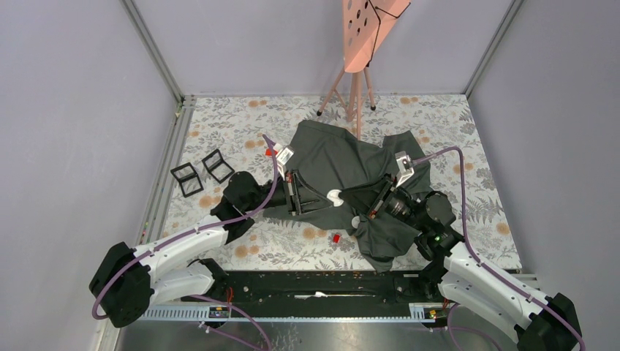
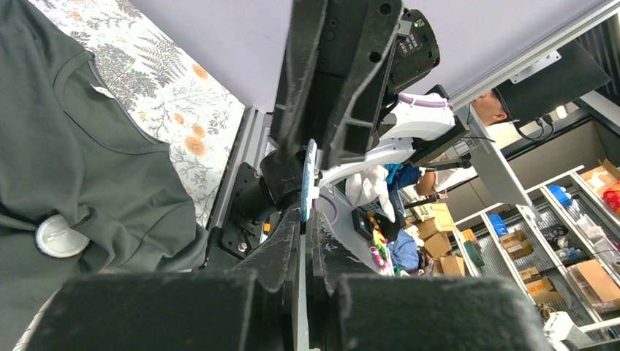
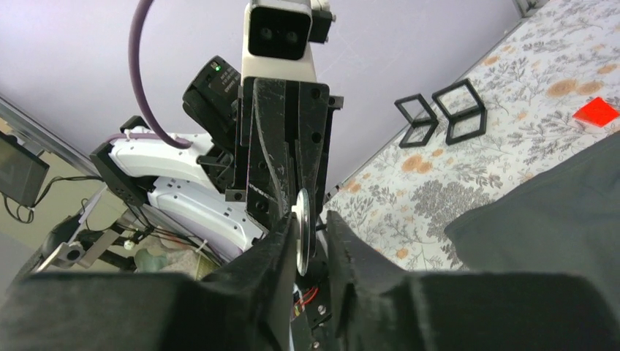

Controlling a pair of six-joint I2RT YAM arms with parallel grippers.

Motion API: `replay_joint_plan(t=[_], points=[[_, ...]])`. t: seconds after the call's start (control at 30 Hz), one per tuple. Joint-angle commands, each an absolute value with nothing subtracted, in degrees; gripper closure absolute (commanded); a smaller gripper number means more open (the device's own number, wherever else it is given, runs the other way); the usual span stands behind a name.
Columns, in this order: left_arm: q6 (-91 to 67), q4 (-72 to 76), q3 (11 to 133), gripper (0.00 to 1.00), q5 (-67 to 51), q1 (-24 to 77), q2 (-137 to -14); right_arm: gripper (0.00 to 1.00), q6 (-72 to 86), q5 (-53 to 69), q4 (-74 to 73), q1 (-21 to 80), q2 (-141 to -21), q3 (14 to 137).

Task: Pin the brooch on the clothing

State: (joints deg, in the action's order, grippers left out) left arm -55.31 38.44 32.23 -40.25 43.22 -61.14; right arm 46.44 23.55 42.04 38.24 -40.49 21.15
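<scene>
Your soft, dark grey T-shirt (image 1: 333,157) lies crumpled in the middle of the floral-printed table (image 1: 234,121), under both grippers. The brooch (image 2: 309,172), a thin, hard round disc seen edge-on, is clenched in the left gripper (image 2: 302,241). The right gripper (image 3: 307,241) stands loosely around the disc, with a gap showing on one side. Two black square frames (image 1: 186,179) lie left of the shirt.

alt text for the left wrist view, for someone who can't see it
A thin round brooch, seen edge-on, is pinched in the left gripper at bottom centre, and the right gripper faces it from the top of the frame, a finger on either side. To the left the dark grey T-shirt lies on a floral tablecloth, a small white disc resting on it.
</scene>
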Motion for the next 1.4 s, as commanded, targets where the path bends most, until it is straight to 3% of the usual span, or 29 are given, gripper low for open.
replay_joint_plan(t=[0.0, 0.07, 0.2, 0.37, 0.77, 1.37], points=[[-52.9, 38.6, 33.6, 1.0, -40.4, 43.5, -60.8, 0.64, 45.4, 26.8, 39.0, 38.5, -40.4, 23.7], [-51.2, 35.9, 34.2, 1.0, -40.6, 43.6, -60.5, 0.56, 45.9, 28.6, 38.6, 38.5, -40.8, 24.1], [-49.3, 32.0, 35.6, 1.0, -40.9, 43.6, -59.9, 0.55, 47.2, 29.9, 39.6, 38.5, -41.6, 23.8], [-49.2, 31.7, 35.6, 1.0, -41.0, 43.5, -59.6, 0.61, 47.1, 29.7, 39.2, 38.4, -42.6, 24.1], [-49.1, 31.7, 35.9, 1.0, -41.5, 43.6, -59.4, 0.88, 41.9, 25.9, 26.1, 38.5, -44.2, 27.0], [-48.9, 31.1, 37.4, 1.0, -42.4, 43.6, -60.2, 0.9, 34.8, 24.1, 14.1, 38.6, -48.6, 31.2]])
